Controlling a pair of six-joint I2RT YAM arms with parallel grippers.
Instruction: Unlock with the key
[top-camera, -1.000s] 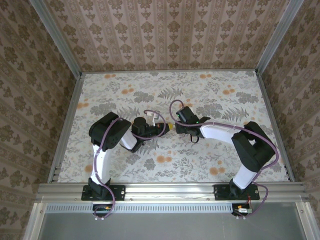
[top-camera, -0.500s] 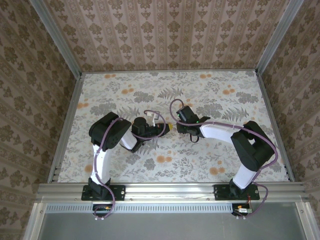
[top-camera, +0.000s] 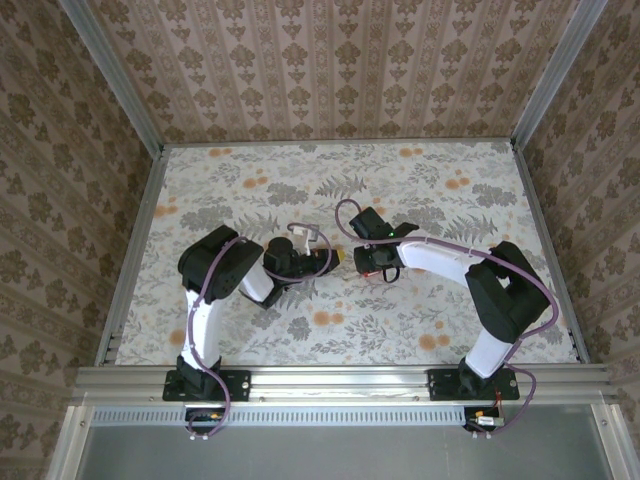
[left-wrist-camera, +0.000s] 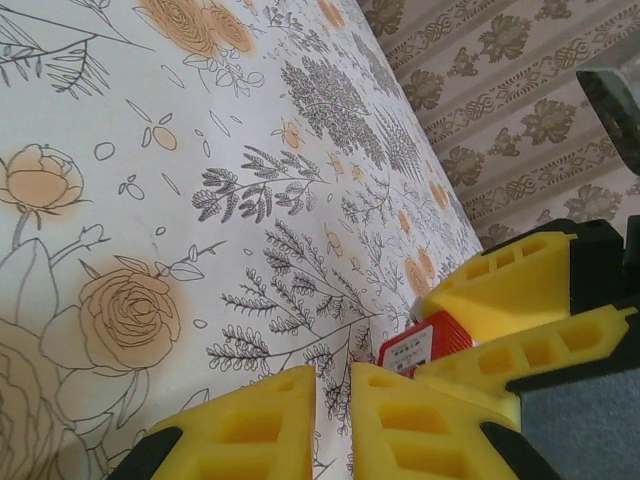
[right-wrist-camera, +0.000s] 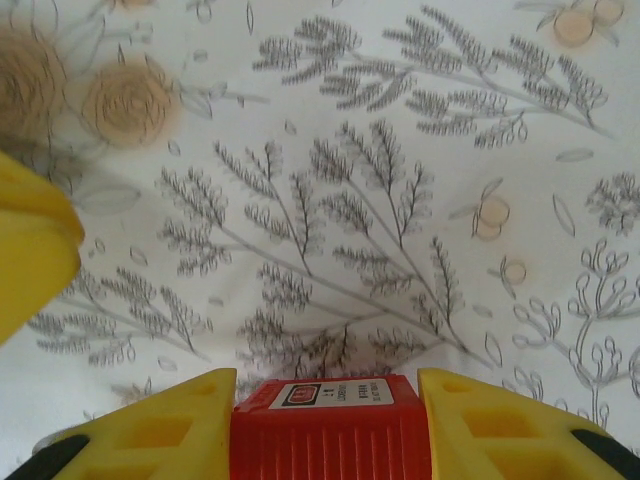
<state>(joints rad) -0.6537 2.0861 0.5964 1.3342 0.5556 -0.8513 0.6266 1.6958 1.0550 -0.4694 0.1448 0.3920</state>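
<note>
While right jaws pinch red padlock (right-wrist-camera: 330, 425), key seemingly hidden.

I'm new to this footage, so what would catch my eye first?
The red padlock, clamped between the right pincer's yellow fingers low over the floral table. Just left of it, mid-table, the left pincer points toward it, fingers nearly together.
</note>
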